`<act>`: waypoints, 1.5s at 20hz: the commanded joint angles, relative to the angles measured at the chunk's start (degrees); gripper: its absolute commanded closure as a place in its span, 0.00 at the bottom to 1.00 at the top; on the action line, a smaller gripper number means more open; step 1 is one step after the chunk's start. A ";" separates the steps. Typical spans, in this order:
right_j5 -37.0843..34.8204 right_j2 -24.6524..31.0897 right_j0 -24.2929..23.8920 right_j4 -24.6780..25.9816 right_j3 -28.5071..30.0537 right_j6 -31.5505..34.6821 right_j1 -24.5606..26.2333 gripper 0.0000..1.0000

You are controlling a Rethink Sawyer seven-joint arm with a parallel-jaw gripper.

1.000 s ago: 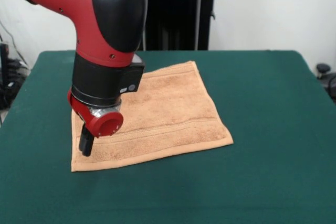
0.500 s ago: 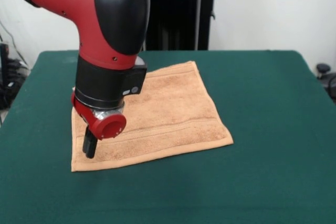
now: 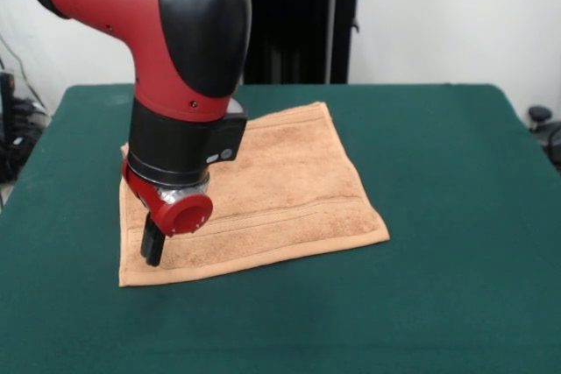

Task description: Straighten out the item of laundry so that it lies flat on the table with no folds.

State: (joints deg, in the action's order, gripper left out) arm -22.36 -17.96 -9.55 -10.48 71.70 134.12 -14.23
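Note:
A tan terry-cloth towel (image 3: pixel 280 194) lies spread on the dark green table (image 3: pixel 438 216), with a woven band stripe running along its near hemmed edge. It looks flat from here, though the arm hides its far left part. My gripper (image 3: pixel 153 249) hangs at a slight tilt over the towel's near left corner, its black tip at or just above the cloth. The red and black arm covers part of the towel, but I can see how the gripper stands.
The black pedestal (image 3: pixel 298 24) stands behind the table's far edge. A white wall lies beyond it. Dark cables and gear show past the table's left edge (image 3: pixel 13 129) and a dark object past its right edge (image 3: pixel 543 124).
The arm and gripper have shifted slightly to the right and down over the towel's near left corner. The towel has not visibly moved.

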 commanded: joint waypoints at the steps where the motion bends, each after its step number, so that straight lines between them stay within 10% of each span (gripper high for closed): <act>1: -8.74 5.85 0.88 -2.06 0.10 6.35 3.72 1.00; 30: -15.22 5.51 1.47 -3.57 -11.74 8.49 9.70 1.00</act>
State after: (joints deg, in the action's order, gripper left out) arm -30.33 -17.92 -9.81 -11.39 61.24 134.12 -8.34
